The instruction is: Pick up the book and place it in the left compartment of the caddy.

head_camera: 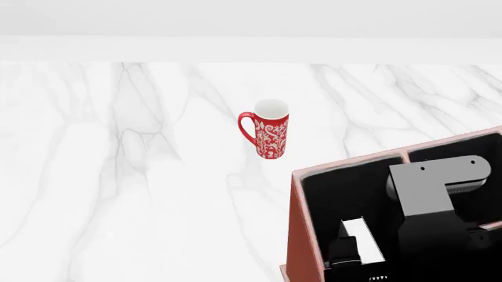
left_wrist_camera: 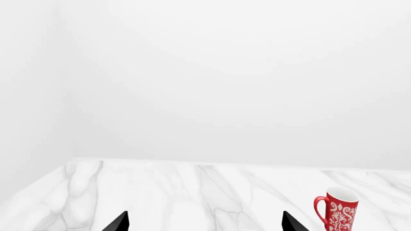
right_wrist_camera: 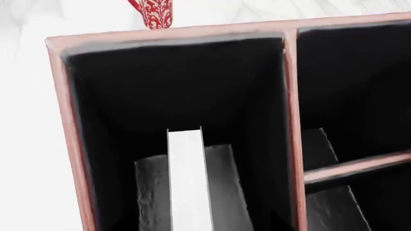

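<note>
Head view: my right gripper [head_camera: 357, 249] is hanging over the caddy [head_camera: 294, 235], open around the book [head_camera: 368, 238] — white page edges upward — inside the left compartment [head_camera: 337, 194]. My left gripper [left_wrist_camera: 204, 222] is holding its jaws apart well away from the mug [left_wrist_camera: 338, 209].

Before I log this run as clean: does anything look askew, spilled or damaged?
Nothing stands out. The mug stands upright on the marble table, apart from the caddy. The book sits on edge in the left compartment, white page edges up. The right hand is open around the book.
</note>
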